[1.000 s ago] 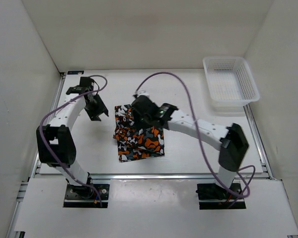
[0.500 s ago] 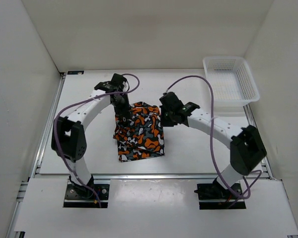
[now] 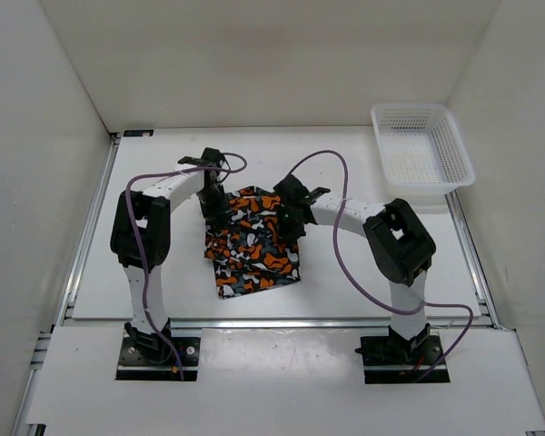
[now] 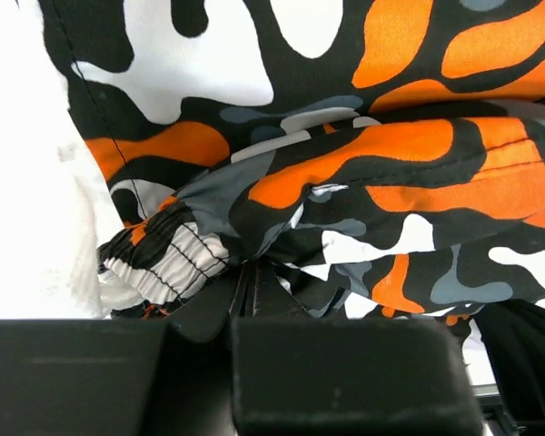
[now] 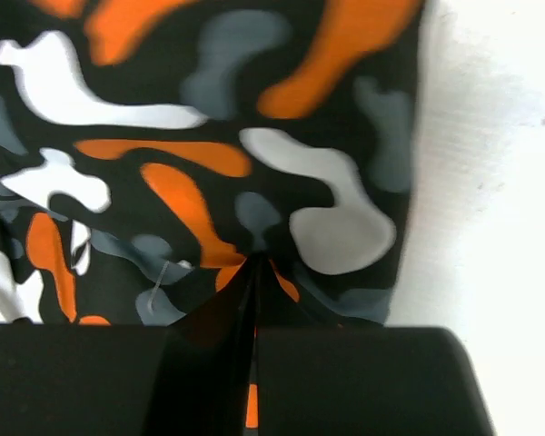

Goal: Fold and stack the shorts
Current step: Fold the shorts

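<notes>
Both my arms bent inward, my left gripper (image 3: 213, 205) clamped on the left side of the shorts (image 3: 254, 252), my right gripper (image 3: 291, 224) clamped on their far right edge.

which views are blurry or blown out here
Top external: even, soft light, hardly any shadow, the orange, black, grey and white camouflage fabric shorts sharp. Left wrist: print crisp, the left pincer a dark, out-of-focus mass, the white table washed out. Right wrist: print slightly soft, the right pincer dark and blurred.
</notes>
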`<move>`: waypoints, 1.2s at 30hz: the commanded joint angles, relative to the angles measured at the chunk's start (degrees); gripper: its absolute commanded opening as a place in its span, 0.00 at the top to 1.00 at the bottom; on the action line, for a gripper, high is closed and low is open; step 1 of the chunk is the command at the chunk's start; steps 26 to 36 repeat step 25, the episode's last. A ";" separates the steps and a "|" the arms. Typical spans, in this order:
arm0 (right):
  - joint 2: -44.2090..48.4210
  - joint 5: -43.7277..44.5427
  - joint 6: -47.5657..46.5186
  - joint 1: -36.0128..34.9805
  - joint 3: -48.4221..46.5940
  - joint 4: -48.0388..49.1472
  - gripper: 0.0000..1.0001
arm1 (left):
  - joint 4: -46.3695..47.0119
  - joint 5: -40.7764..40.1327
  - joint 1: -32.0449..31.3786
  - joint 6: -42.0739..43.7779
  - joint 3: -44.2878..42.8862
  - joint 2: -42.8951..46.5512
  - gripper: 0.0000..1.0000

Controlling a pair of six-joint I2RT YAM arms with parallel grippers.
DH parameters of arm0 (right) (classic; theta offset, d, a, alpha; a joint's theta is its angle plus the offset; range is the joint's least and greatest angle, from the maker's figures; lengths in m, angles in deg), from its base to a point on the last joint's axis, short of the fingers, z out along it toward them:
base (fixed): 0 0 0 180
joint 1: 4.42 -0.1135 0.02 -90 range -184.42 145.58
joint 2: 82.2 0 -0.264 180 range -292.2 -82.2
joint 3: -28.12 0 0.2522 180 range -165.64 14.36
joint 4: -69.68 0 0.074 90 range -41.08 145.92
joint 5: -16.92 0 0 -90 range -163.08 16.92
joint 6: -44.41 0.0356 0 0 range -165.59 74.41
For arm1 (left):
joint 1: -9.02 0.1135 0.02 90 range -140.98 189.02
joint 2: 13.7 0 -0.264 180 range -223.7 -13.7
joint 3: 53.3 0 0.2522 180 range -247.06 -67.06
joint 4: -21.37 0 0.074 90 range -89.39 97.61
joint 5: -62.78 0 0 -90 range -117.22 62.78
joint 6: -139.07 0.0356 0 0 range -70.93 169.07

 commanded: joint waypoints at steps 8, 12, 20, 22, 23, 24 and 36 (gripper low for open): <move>23.47 16.65 -1.63 0.10 0.81 -8.23 0.39 | -6.87 0.85 -0.58 6.05 -10.97 9.89 0.52; 36.29 27.98 -1.63 0.62 1.51 -15.70 0.01 | -11.53 1.38 -0.59 7.47 -16.43 17.71 0.01; 53.61 41.36 3.01 4.13 8.72 -26.17 0.01 | -8.21 -3.09 1.34 4.23 -4.15 45.38 0.01; 57.57 41.90 4.16 4.14 11.17 -27.49 0.01 | -6.72 -3.80 1.87 2.99 1.54 52.49 0.01; 58.64 41.90 4.17 4.14 12.23 -27.50 0.01 | -6.71 -4.42 2.40 2.99 2.97 54.36 0.01; 59.43 41.90 4.17 4.14 12.93 -27.50 0.01 | -6.71 -4.42 2.40 2.47 4.03 55.86 0.01; 60.75 43.21 4.17 4.14 14.16 -27.50 0.01 | -6.71 -4.42 3.01 2.46 5.61 57.96 0.01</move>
